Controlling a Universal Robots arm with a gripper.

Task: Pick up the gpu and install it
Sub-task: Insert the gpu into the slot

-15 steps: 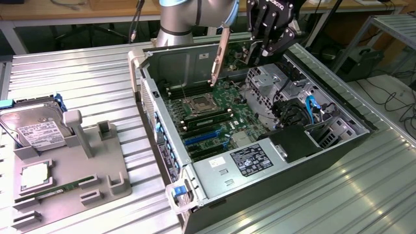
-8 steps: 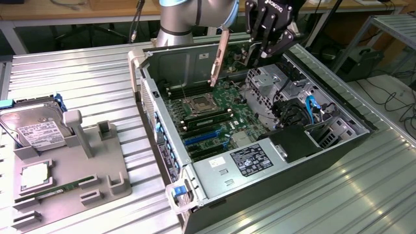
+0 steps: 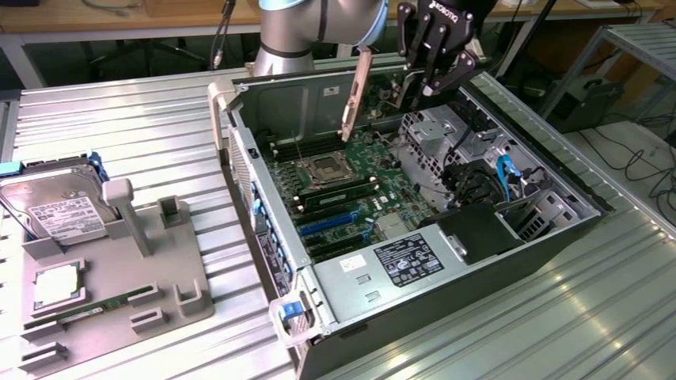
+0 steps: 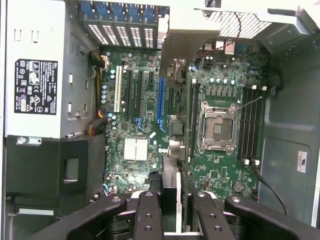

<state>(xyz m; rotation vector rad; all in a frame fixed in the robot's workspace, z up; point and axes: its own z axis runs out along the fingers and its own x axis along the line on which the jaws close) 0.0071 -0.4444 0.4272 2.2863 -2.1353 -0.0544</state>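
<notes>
While the gripper [image 3: 425, 89] grips the gpu [image 3: 360, 93] by its top edge, the card hangs upright over the motherboard [image 3: 340, 180] in the open case [image 3: 528, 253]. The power supply [image 3: 400, 261] fills the case's near end. On the exterior view's left, a grey tray [image 3: 158, 305] holds a hard drive [image 3: 53, 210].

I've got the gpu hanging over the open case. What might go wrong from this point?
1. The gripper pinches the gpu by one thin edge, so it may tilt or slip when pushed.
2. Its edge looks slightly beside the long blue slot; pressing down misaligned might hit nearby board parts.
3. The silver bracket faces the slotted rear wall and may catch there on the way down.
</notes>
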